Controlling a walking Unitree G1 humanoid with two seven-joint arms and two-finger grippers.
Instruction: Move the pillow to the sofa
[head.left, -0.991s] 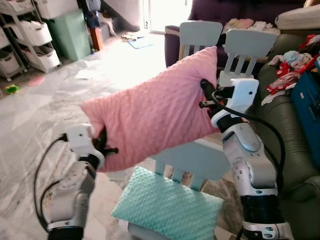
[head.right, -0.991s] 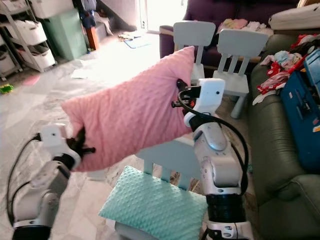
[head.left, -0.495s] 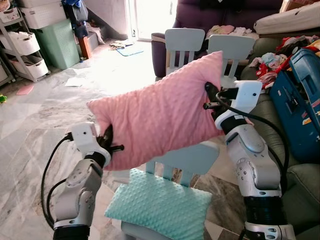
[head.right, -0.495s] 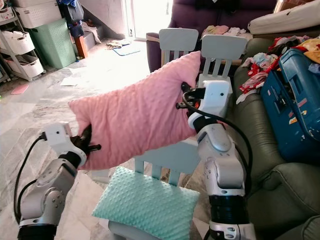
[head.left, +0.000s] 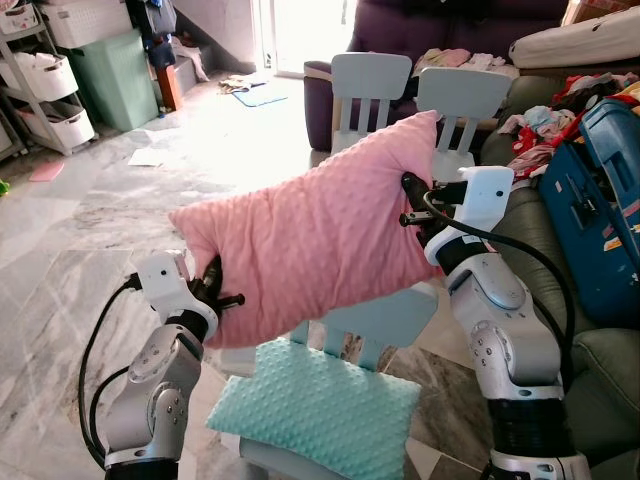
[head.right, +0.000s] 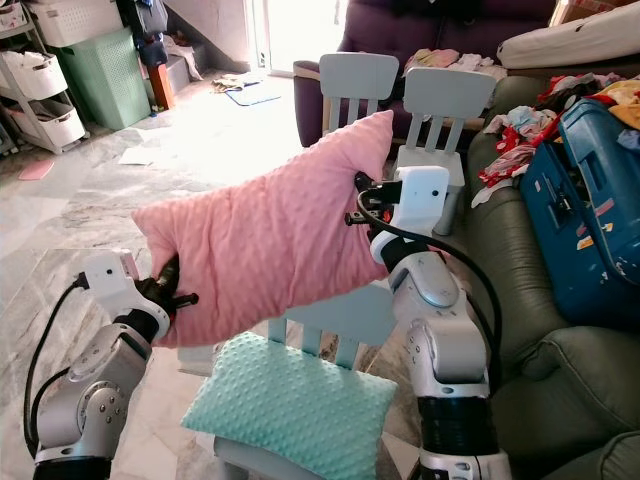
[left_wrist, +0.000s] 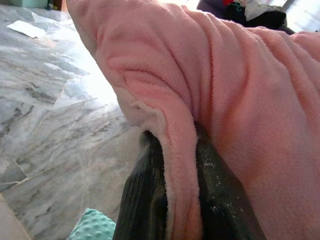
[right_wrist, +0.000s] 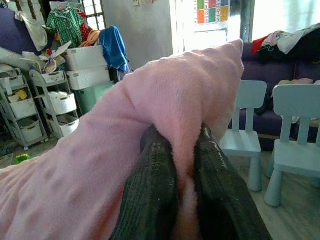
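A big pink dotted pillow (head.left: 310, 250) hangs in the air between my two arms, tilted up toward its right end. My left gripper (head.left: 213, 290) is shut on its lower left edge, and the wrist view shows the black fingers (left_wrist: 145, 200) pinching a fold of the pink pillow (left_wrist: 240, 100). My right gripper (head.left: 412, 205) is shut on the upper right edge, its fingers (right_wrist: 155, 195) clamped on the fabric. The green sofa (head.left: 590, 350) lies to my right.
Right below the pillow stands a small pale-blue chair (head.left: 385, 315) with a mint-green pillow (head.left: 310, 405) on its seat. Two more pale chairs (head.left: 370, 85) stand ahead. A blue suitcase (head.left: 605, 200) and clothes cover part of the sofa. Storage racks (head.left: 55, 80) line the far left.
Both grippers keep hold of the pink pillow, which stays at much the same height. The camera view has shifted slightly between frames.
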